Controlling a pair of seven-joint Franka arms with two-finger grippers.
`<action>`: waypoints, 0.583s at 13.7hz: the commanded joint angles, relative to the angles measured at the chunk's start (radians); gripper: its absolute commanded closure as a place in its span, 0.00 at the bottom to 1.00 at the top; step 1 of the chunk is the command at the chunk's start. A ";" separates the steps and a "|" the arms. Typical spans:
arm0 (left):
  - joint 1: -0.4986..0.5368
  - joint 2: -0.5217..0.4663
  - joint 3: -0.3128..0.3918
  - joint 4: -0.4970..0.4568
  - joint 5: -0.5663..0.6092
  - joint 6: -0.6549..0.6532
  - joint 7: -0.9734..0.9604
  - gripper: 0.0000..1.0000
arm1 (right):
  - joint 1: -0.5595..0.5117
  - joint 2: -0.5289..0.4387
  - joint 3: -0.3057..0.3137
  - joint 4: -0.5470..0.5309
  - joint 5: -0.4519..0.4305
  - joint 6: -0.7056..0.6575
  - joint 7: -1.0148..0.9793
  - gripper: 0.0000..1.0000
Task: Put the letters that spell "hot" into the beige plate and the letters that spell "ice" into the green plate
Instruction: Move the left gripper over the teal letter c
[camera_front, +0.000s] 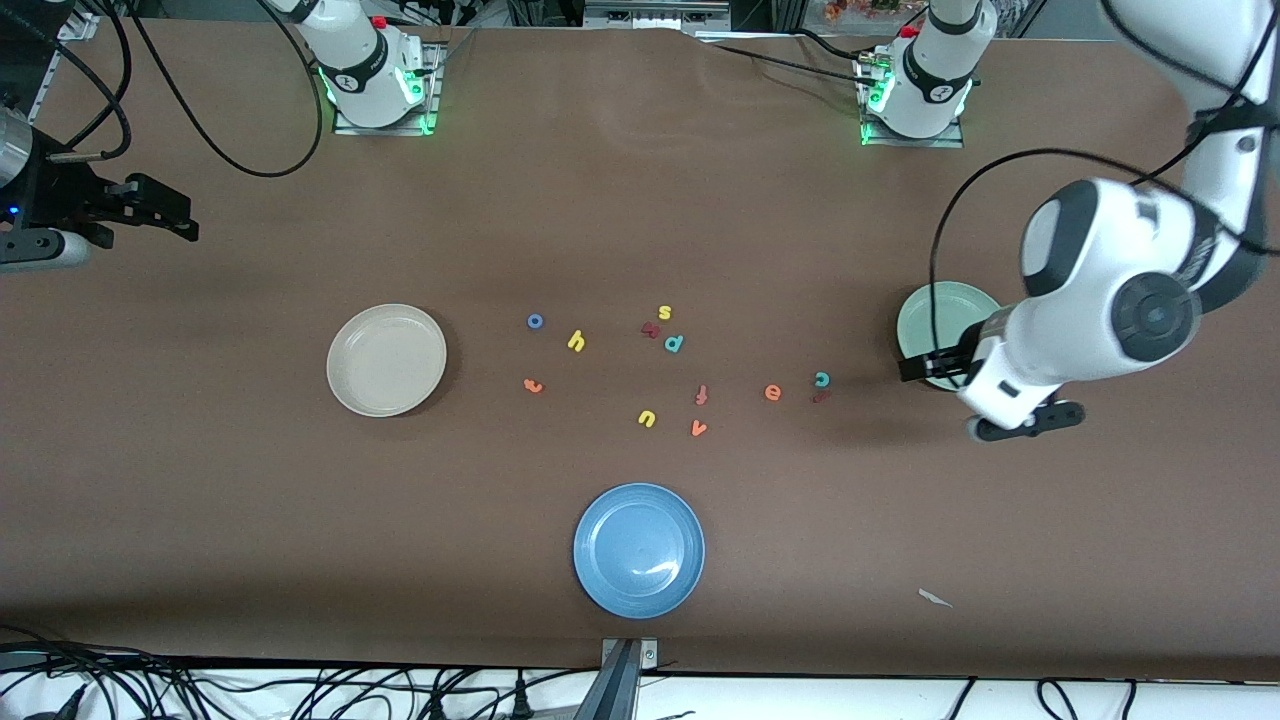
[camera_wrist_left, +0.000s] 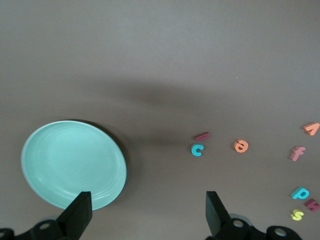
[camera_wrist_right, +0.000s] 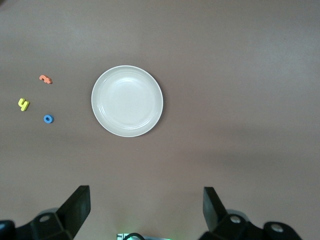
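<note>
My left gripper (camera_wrist_left: 146, 216) hangs with jaws spread wide, nothing between them, over the table at the green plate's (camera_front: 925, 312) edge. In the left wrist view the plate sits by one finger (camera_wrist_left: 77, 214), off the jaw gap. The teal c (camera_front: 822, 378) and the dark maroon i (camera_front: 820, 396) lie just beside each other, near that plate toward the table's middle; the i is a short bar, tilted. The orange e (camera_front: 772, 392) lies a bit farther toward the middle.

My right gripper (camera_wrist_right: 145, 212) is also spread wide, empty, waiting up high at the right arm's end of the table. The beige plate (camera_front: 386, 359) lies well clear of its jaws. The blue o (camera_front: 535, 321), yellow h (camera_front: 576, 341) and orange t (camera_front: 533, 385) lie in a loose cluster beside that plate, toward the table's middle, none touching.
</note>
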 joint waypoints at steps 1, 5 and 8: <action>-0.034 0.076 0.000 -0.012 0.020 0.098 -0.027 0.00 | 0.001 0.003 0.000 0.014 -0.005 -0.005 -0.021 0.00; -0.036 0.096 -0.017 -0.149 0.007 0.264 -0.054 0.00 | 0.001 0.003 0.000 0.014 -0.005 -0.005 -0.021 0.00; -0.037 0.173 -0.025 -0.152 -0.051 0.341 -0.062 0.01 | 0.001 0.003 0.000 0.014 -0.005 -0.005 -0.021 0.00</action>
